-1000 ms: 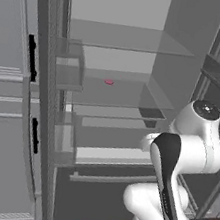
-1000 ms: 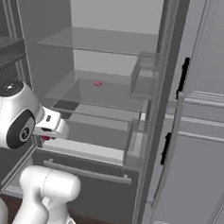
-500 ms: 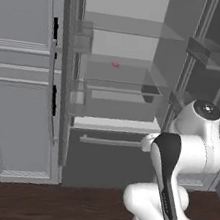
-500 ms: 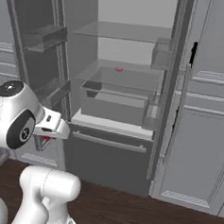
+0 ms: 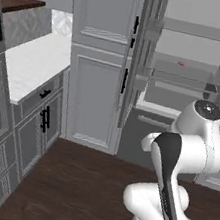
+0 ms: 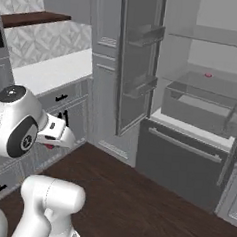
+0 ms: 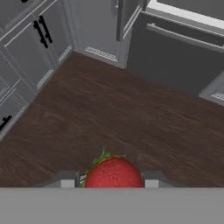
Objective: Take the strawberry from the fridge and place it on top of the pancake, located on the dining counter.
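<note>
The gripper [image 7: 109,183] is clenching the strawberry [image 7: 113,174], its two dark tips pressing in from either side of the fruit, and in the right base view a speck of red is showing at the hand [image 6: 50,145], low and well out in front of the fridge [image 6: 189,145]. The main risk, as I judge it, is that the berry is sitting in a narrow pinch while the base is driving: a jolt or a quick swing of the arm could roll it out from between the tips and drop it on the dark wood floor [image 7: 122,113] in front of the fridge. The fridge is also standing open, its left door [image 6: 136,66] swung out toward the robot, so a turn made close to it could clip the door's edge or its shelves. A flat pale pink piece [image 5: 181,63] is lying on a glass shelf inside the fridge; it is not the fruit wanted, and going back for it would be a mistake. The strawberry itself is looking bright red, rounded and faintly dimpled, with a small green tuft of leaves at the end pointing away from the hand, and it is filling the gap between the tips.
</note>
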{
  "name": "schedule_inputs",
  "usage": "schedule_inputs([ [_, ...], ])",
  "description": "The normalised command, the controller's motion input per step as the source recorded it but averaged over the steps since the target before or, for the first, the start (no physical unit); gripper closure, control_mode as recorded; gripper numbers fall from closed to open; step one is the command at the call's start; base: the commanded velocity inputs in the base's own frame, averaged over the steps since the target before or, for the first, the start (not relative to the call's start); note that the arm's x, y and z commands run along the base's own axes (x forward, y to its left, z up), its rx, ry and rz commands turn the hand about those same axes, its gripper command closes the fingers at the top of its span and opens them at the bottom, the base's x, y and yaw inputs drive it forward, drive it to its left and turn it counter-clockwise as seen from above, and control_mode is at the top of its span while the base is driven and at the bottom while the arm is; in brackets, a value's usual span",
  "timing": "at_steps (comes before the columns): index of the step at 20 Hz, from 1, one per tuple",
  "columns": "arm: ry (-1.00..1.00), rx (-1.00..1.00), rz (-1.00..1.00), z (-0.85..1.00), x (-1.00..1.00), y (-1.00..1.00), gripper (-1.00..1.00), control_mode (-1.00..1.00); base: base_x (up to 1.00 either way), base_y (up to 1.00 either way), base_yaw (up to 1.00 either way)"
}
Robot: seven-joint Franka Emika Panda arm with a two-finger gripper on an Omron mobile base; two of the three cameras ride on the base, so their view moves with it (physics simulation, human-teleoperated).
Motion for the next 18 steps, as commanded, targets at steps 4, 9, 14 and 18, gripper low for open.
schedule_inputs([
  [4,0.0,0.0,0.0,0.0,0.0,0.0,1.0,1.0,-0.56,0.5,0.79],
  [9,0.0,0.0,0.0,0.0,0.0,0.0,1.0,1.0,-0.33,0.58,0.87],
  [14,0.0,0.0,0.0,0.0,0.0,0.0,1.0,1.0,-0.32,0.61,0.83],
  [18,0.0,0.0,0.0,0.0,0.0,0.0,1.0,1.0,-0.31,0.72,0.8],
])
